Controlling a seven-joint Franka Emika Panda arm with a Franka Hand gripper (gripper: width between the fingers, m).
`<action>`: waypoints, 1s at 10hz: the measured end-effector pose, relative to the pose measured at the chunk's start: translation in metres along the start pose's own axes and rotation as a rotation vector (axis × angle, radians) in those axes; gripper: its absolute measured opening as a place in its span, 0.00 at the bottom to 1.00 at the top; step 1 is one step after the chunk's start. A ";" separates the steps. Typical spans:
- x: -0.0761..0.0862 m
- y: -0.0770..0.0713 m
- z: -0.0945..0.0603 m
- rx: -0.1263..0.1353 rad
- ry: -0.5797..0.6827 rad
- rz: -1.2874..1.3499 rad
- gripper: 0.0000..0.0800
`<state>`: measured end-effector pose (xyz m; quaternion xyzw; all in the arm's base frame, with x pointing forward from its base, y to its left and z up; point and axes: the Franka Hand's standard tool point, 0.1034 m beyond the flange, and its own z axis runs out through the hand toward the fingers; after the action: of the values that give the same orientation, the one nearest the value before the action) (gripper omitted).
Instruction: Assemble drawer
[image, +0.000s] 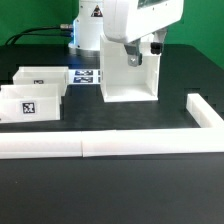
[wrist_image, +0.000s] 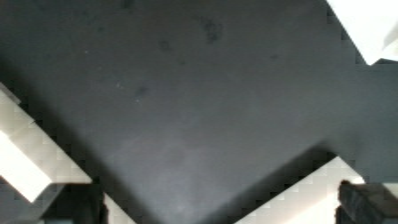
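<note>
The drawer's white cube-like housing (image: 128, 75) stands upright in the middle of the black table. Two smaller white trays with square tags lie at the exterior view's left, one further back (image: 42, 77) and one nearer (image: 28, 104). My gripper (image: 143, 47) hangs in front of the housing, toward its right side. In the wrist view my gripper (wrist_image: 217, 206) is open, its dark fingers (wrist_image: 71, 206) far apart with nothing between them. A white edge (wrist_image: 306, 188) shows near one finger; I cannot tell which part it is.
A long white L-shaped bar (image: 110, 146) runs along the front and turns back at the exterior view's right (image: 203, 110). The marker board (image: 88, 75) lies behind the trays beside the housing. The arm's base (image: 88, 30) stands at the back.
</note>
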<state>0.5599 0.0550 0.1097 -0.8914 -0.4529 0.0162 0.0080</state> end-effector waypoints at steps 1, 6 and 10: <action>0.000 0.000 0.000 0.000 0.000 0.000 0.81; -0.006 -0.006 -0.004 -0.024 0.027 0.102 0.81; -0.022 -0.062 -0.027 -0.043 0.027 0.390 0.81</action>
<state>0.4977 0.0734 0.1390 -0.9623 -0.2718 -0.0041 -0.0083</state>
